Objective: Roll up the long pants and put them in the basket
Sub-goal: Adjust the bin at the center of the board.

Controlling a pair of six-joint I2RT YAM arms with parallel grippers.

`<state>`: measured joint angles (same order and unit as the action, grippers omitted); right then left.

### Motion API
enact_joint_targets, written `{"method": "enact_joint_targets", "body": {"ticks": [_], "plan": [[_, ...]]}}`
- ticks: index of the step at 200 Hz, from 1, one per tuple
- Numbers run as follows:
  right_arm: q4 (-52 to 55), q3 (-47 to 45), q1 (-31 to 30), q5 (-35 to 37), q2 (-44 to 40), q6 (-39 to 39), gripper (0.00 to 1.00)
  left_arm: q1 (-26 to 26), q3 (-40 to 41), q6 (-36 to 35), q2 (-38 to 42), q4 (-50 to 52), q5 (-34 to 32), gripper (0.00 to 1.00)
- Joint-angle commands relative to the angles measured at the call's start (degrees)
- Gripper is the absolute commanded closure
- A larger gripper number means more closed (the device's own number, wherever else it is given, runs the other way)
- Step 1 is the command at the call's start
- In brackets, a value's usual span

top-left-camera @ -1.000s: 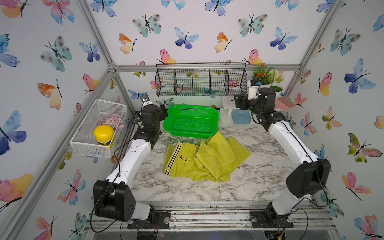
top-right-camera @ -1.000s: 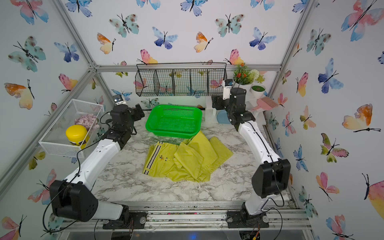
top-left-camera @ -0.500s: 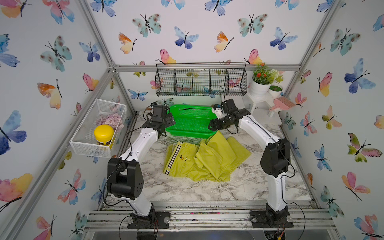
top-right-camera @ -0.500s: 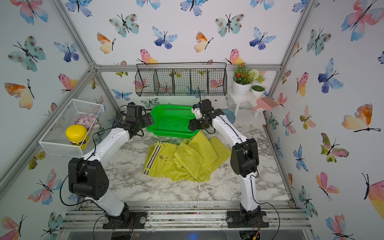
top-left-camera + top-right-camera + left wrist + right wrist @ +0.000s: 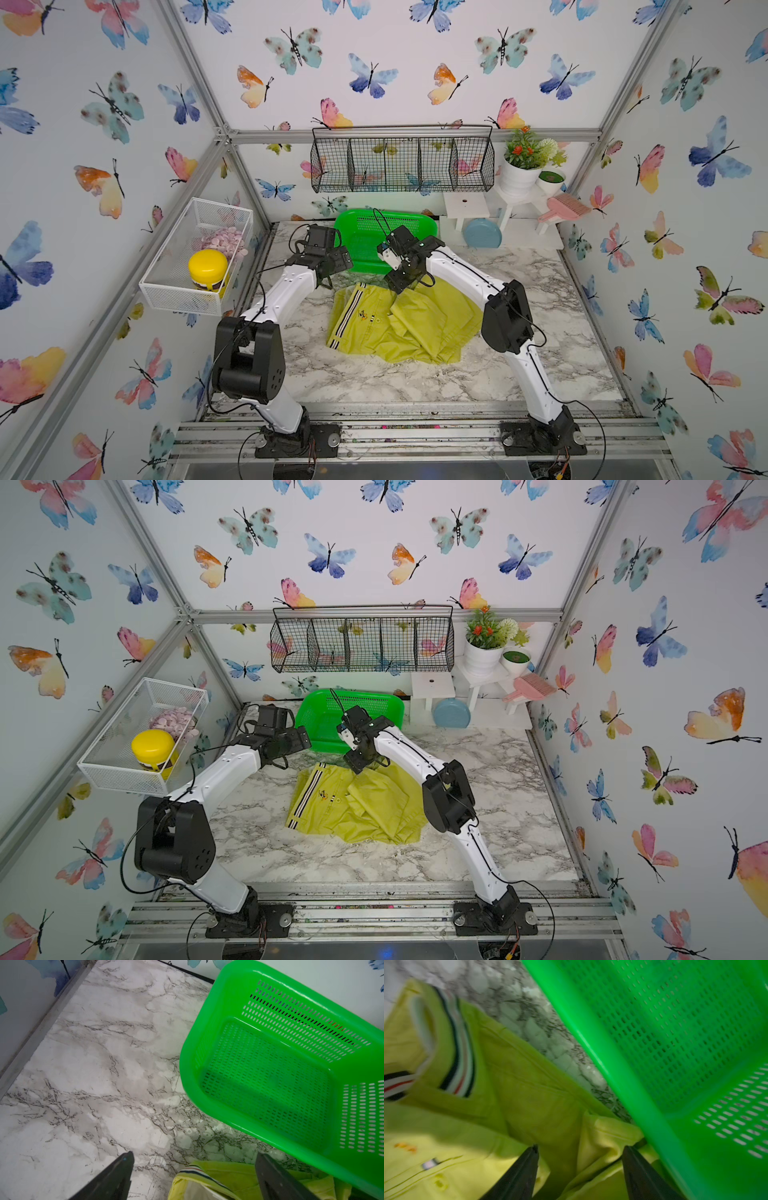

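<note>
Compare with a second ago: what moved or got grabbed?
The left hand and right hand swung inward and down, jaws open, to the far edge of the crumpled yellow-green fabric long pants. Nothing gripped. Pants and bright green perforated plastic basket unmoved.

In a top view, bare marble tabletop (image 5: 395,382) lies open across the lower centre and right of the frame. The green basket (image 5: 415,222) blocks the upper centre and the long pants (image 5: 419,328) fill the middle, with a narrowing wedge of marble between them.
</note>
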<state>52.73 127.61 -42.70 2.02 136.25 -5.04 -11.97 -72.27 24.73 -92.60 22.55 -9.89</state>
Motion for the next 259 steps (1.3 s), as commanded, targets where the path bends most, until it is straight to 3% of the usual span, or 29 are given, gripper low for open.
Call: {"method": "enact_joint_targets", "body": {"ticks": [1, 65, 140, 259], "plan": [[0.8, 2.1, 0.9, 4.5, 1.0, -2.4, 0.29, 0.3, 1.3, -1.5, 4.7, 1.6, 0.3, 0.03], [-3.5, 7.3, 1.0, 4.3, 6.5, -2.0, 0.24, 0.5, 2.4, -4.1, 4.5, 1.4, -0.5, 0.01], [-11.6, 5.1, 1.0, 1.8, 7.6, -3.3, 0.19, -0.2, 1.9, -0.4, -9.8, -3.0, 7.5, 0.05], [-14.5, -0.8, 1.9, 3.8, 5.9, -2.0, 0.16, -0.3, -8.8, -0.6, -23.9, -7.6, 5.1, 0.01]]}}
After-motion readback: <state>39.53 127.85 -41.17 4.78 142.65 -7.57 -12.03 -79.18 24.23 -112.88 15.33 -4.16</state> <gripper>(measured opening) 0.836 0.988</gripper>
